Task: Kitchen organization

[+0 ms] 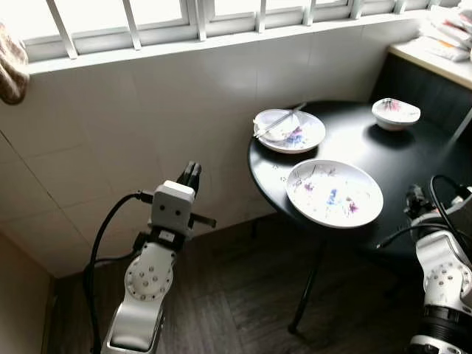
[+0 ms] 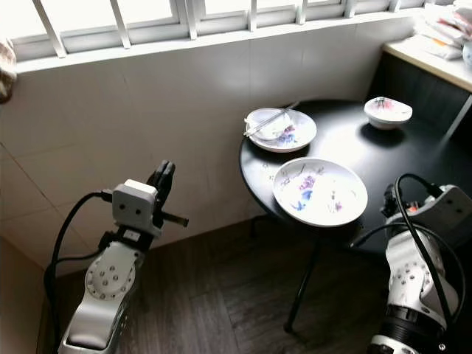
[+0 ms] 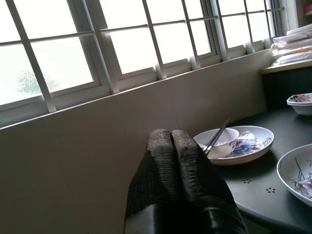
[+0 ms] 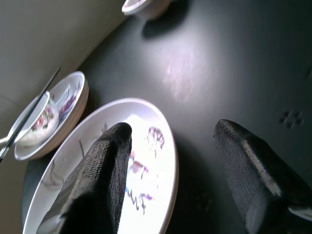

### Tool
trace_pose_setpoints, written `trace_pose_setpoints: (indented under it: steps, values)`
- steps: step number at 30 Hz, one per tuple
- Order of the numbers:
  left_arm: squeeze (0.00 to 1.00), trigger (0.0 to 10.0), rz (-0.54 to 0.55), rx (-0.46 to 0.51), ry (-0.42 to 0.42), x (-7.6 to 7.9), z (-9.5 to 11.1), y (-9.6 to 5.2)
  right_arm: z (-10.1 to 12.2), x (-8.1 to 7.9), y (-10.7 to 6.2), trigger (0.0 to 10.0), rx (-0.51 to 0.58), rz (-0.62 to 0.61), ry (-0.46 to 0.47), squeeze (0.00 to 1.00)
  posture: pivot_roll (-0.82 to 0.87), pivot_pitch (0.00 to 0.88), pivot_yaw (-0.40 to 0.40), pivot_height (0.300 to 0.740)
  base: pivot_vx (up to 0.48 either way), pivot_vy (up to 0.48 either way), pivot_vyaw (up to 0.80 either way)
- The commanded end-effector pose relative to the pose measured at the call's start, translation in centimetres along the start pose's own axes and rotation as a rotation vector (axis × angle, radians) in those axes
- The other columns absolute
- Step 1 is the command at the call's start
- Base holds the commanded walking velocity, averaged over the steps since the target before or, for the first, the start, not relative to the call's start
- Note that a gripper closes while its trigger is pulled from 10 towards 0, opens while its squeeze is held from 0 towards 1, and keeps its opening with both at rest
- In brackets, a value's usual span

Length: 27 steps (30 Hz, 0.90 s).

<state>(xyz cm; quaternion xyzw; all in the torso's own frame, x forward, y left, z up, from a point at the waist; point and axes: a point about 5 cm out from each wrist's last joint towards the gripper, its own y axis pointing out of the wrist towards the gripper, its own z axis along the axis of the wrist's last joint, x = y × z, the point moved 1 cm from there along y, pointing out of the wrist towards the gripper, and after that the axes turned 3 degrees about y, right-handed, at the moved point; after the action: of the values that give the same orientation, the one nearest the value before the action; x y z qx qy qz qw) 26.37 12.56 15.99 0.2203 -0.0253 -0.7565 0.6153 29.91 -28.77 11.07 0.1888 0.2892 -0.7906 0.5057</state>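
I was in a home dining corner: round black table point(image 1: 413, 158) set with flowered plates point(image 1: 334, 192) and bowls point(image 1: 395, 113), tiled wall point(image 1: 147, 125) under a barred window point(image 1: 133, 22), wood floor point(image 1: 243, 302).

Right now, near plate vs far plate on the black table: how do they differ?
The near plate is bare; the far plate carries a small bowl with chopsticks laid across it. The near plate looks larger and sits at the table's front edge; the far plate sits toward the tiled wall. The open right gripper hovers beside the near plate, not the far plate. Both are white with floral patterns.
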Motion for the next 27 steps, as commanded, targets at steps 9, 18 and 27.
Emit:
trace_pose_setpoints:
  steps: [9, 18, 27]
  values:
    - [0.00, 10.0, 0.003, -0.009, 0.011, -0.1, -0.1, 0.2, -1.4, 0.7, 1.5, 10.0, -0.090, -0.030, 0.083, 0.00, 0.06, 0.000, -0.013, 0.740, 0.000, 0.000, 0.00]
    - [0.00, 10.0, -0.004, -0.012, 0.013, 0.0, -0.1, 0.2, -2.0, -0.7, 2.8, 10.0, -0.149, 0.011, 0.145, 0.00, 0.06, 0.000, -0.009, 0.740, 0.000, 0.000, 0.00]
    - [0.00, 10.0, 0.002, -0.016, 0.019, -0.1, -0.1, 0.1, -3.4, -1.7, 3.8, 10.0, -0.239, 0.014, 0.257, 0.00, 0.08, 0.000, -0.019, 0.740, 0.000, 0.000, 0.00]
